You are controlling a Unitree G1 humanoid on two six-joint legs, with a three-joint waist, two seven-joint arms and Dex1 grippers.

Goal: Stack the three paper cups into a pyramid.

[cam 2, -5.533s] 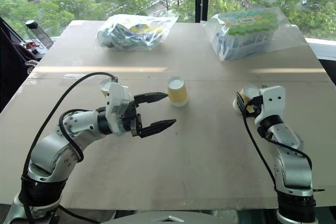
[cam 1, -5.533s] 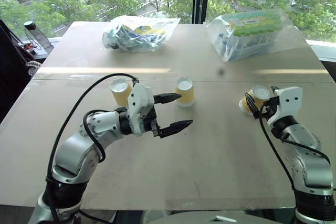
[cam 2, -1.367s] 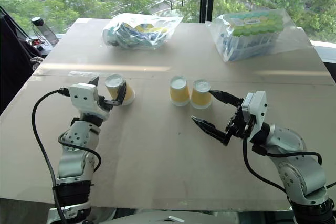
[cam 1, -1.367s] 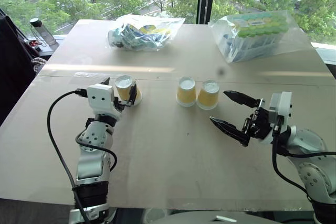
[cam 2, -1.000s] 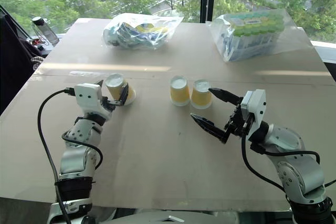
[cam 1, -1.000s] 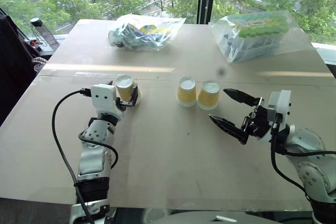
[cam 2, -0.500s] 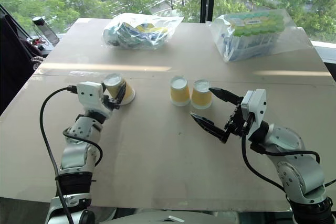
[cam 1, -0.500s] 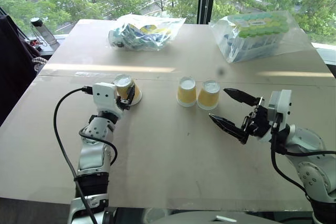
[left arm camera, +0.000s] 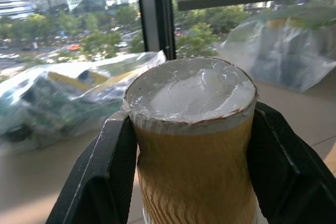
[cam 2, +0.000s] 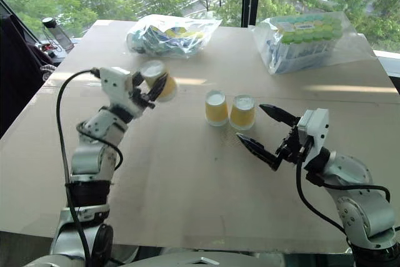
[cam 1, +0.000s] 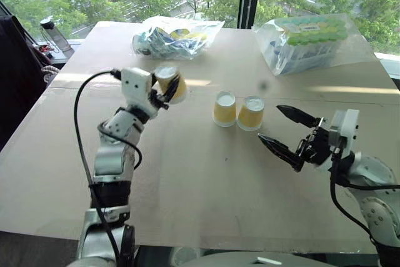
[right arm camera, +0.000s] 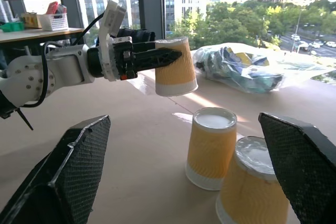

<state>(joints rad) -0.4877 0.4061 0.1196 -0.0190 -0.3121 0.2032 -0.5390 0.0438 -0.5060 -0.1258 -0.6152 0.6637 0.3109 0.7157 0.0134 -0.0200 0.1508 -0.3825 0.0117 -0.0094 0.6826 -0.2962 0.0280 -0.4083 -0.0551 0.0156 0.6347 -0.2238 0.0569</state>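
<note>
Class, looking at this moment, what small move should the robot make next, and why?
Probably carry the third cup, held upside down above the table in the shut left claw, toward the two upside-down cups standing side by side. Their tops are bare, and the open right claw waits apart from them.

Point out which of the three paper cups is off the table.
The cup gripped in the left claw, held up in the air. The other two cups stand upside down, side by side on the table, ahead of the open right claw.
</note>
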